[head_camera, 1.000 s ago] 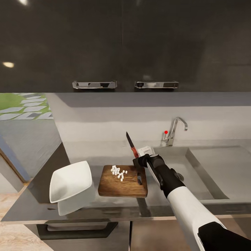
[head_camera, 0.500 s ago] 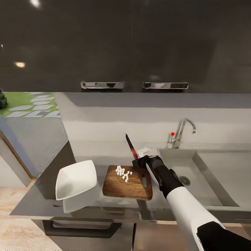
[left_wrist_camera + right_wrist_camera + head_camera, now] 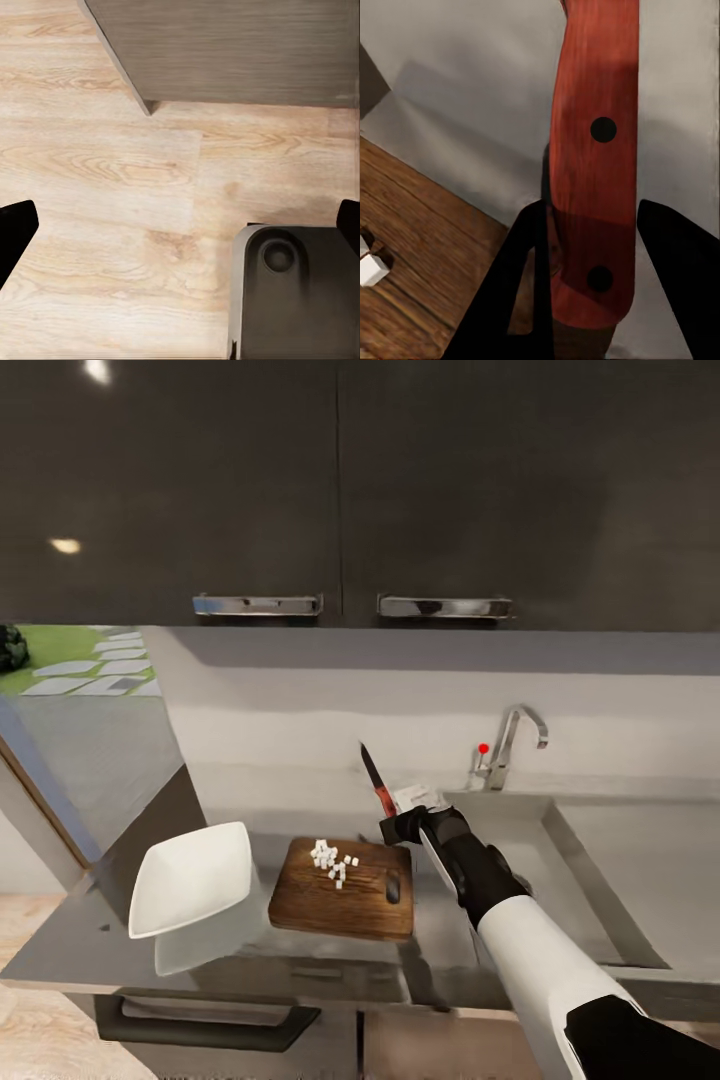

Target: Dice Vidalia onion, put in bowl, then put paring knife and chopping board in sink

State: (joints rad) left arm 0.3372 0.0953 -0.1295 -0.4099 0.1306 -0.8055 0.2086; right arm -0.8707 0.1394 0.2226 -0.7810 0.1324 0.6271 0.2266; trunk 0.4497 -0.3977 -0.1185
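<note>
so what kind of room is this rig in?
A kitchen, by the looks of it: a steel sink with a chrome faucet set into a grey countertop, dark wall cabinets overhead, and a chopping board with diced onion beside a white bowl.

Diced onion on board, knife held aloft

White onion point(image 3: 332, 862) bits heaped on brown wooden chopping board point(image 3: 340, 894), flat on grey countertop point(image 3: 60, 950). White squarish bowl point(image 3: 190, 878) just beside board, tilted, empty. Red-handled paring knife point(image 3: 378, 781), dark blade pointing up, clamped in right gripper point(image 3: 397, 826) above board's corner. Steel sink point(image 3: 560, 880) beyond, curved faucet behind.
</note>
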